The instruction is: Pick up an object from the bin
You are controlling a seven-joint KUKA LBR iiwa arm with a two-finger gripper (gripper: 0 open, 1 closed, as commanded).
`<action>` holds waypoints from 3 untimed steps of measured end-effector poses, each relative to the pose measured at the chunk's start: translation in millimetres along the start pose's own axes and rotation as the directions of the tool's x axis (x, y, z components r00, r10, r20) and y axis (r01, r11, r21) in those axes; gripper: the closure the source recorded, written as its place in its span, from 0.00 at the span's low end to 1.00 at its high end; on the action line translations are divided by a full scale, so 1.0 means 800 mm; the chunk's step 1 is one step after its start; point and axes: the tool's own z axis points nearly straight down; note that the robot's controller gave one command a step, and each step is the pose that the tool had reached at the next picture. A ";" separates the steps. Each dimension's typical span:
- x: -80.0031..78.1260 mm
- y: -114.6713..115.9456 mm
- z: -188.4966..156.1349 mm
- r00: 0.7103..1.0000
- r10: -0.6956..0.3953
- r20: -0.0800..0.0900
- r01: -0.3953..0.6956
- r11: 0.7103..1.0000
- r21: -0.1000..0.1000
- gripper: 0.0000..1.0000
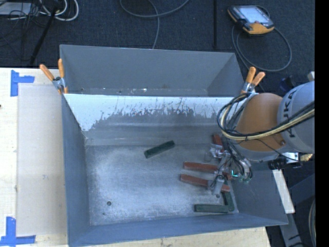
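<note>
Arm (264,130) reaches in from the right, low over the right side of the grey bin (72,138). Jaws sit at the right ends of two bars lying side by side on the bin floor: upper reddish-brown bar (200,165) and lower reddish-brown bar (194,179). Whether the jaws are open or closed, or grip either bar: cannot tell. Dark green bar (210,208) lies just beyond, near the front wall. Second green bar (159,149) lies well apart, mid-floor.
</note>
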 end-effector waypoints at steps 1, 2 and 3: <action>0.000 0.000 -0.001 1.000 -0.002 -0.001 0.002 1.000 0.000 1.00; 0.000 0.000 -0.001 1.000 -0.002 -0.001 0.002 1.000 0.000 1.00; -0.009 0.010 -0.177 0.999 -0.053 -0.007 0.053 0.999 0.002 1.00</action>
